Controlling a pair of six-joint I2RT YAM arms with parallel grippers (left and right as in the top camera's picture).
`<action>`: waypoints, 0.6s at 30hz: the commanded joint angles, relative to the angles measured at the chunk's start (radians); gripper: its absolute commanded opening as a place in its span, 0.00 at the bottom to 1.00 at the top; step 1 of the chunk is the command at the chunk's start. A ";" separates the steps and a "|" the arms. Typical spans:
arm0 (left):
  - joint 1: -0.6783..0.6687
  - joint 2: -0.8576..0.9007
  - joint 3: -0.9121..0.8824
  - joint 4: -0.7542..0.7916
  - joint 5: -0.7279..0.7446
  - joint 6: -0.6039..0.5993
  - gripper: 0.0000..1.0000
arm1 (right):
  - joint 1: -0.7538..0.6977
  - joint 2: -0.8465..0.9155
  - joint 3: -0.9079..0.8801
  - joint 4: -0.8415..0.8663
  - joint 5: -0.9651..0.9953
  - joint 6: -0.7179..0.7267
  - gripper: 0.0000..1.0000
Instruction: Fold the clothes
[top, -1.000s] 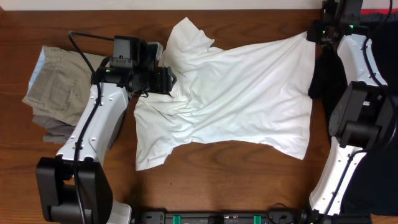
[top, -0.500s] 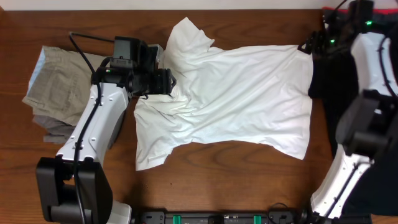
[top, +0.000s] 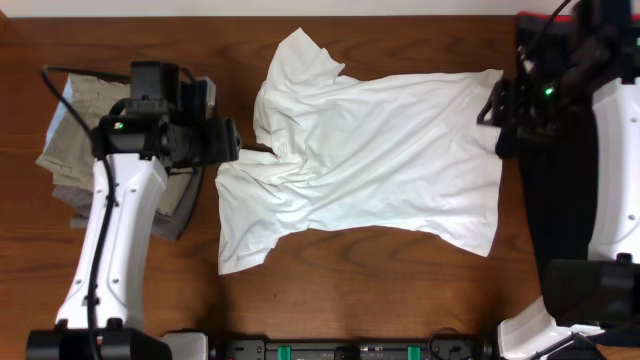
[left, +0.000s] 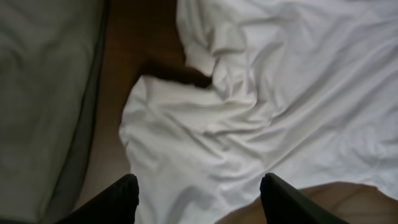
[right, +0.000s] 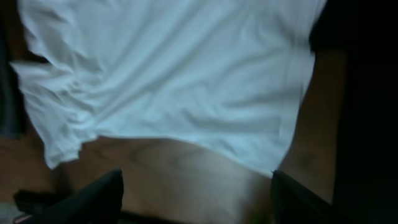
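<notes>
The white T-shirt (top: 370, 160) lies spread and wrinkled across the middle of the wooden table, neck end to the left, hem to the right. It also shows in the left wrist view (left: 261, 93) and the right wrist view (right: 174, 68). My left gripper (top: 232, 142) is open and empty, raised just left of the shirt's neck area; its fingers (left: 198, 199) frame a sleeve. My right gripper (top: 492, 105) is open and empty, raised at the shirt's right edge; its fingers (right: 196, 196) frame bare table below the hem.
Folded khaki-olive trousers (top: 90, 130) lie at the left, partly under my left arm. A black garment (top: 555, 200) with a red edge band (top: 540, 17) lies along the right side. Bare wood runs along the front (top: 350, 290).
My left gripper drew back left from above the shirt's neck area. My right gripper released the shirt's top right corner and moved up; that corner now lies flat.
</notes>
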 joint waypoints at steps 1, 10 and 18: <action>0.033 0.010 0.011 -0.053 -0.017 -0.004 0.65 | 0.058 0.009 -0.061 -0.027 0.097 0.123 0.74; 0.099 0.010 0.011 -0.080 -0.015 -0.006 0.65 | 0.132 0.010 -0.464 0.056 0.093 0.290 0.61; 0.098 0.010 0.011 -0.064 -0.012 -0.005 0.65 | 0.134 0.010 -0.841 0.271 0.082 0.367 0.49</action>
